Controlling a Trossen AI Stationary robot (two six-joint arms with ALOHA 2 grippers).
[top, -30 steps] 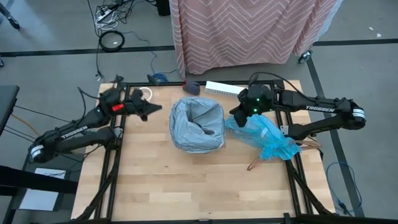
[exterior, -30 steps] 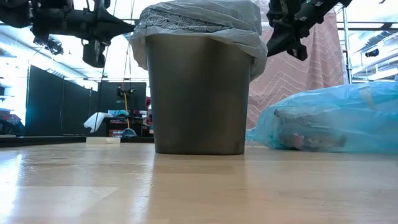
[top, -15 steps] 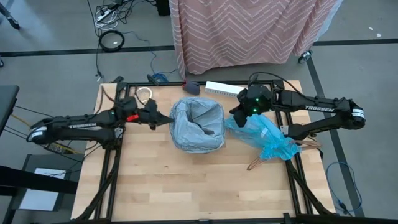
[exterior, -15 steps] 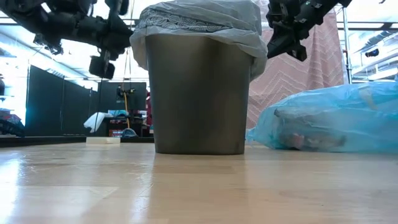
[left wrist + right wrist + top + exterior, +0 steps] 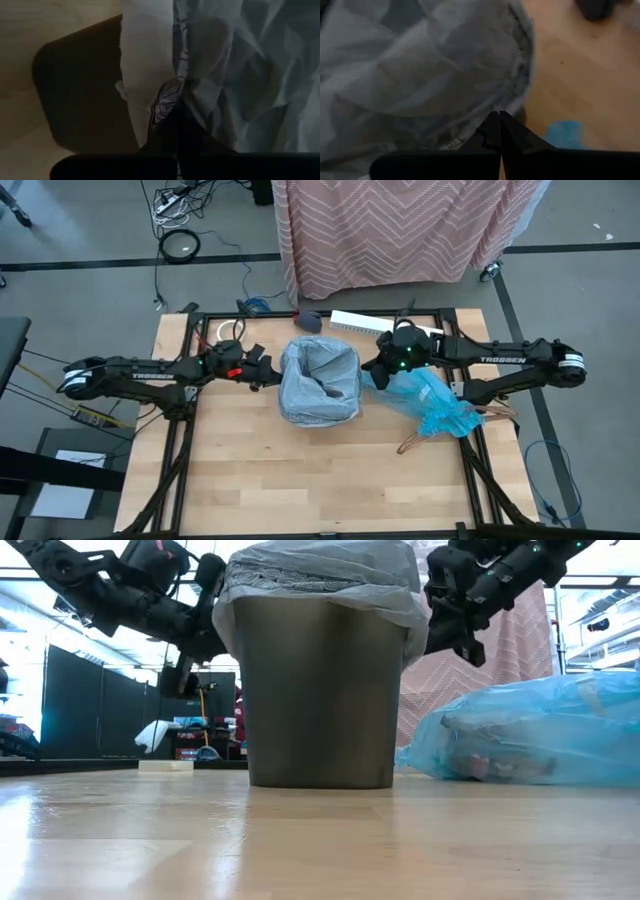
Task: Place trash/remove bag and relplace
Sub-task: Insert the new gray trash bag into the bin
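A dark bin (image 5: 320,690) stands mid-table, lined with a pale grey bag (image 5: 318,380) folded over its rim. The left gripper (image 5: 268,374) sits at the bin's left rim, fingers clenched together at the liner's edge; whether they pinch plastic is hard to tell. The right gripper (image 5: 372,370) is at the bin's right rim, likewise closed tight with nothing clearly held. The blue bag (image 5: 428,402) lies on the table (image 5: 300,470) just right of the bin, bulging with trash (image 5: 500,762) inside.
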